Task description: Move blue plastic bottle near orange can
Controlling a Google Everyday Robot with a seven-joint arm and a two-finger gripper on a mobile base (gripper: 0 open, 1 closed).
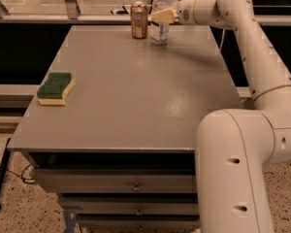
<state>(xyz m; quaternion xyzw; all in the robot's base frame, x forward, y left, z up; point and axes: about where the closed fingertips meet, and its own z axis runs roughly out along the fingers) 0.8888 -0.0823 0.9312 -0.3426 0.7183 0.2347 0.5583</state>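
At centre we log the grey table point(136, 96), its flat top running away from the camera, with handled drawers point(136, 186) stacked beneath the front edge. Next in bulk, the white robot arm point(252, 57) rises at lower right, bends along the table's right side and reaches leftward over the far edge. On the left side of the top, towards the front, lies a green-and-yellow sponge point(55, 87), well apart from everything else. At the far edge the blue plastic bottle point(159, 33) stands upright on the table, white cap up, just right of the orange can point(139, 19); we see only a narrow gap between them. The can is upright too, and shorter than the bottle. The gripper point(158, 16) sits at the bottle's upper body, its cream end crossing in front of the plastic; whether it clamps the bottle or is slack we cannot tell.
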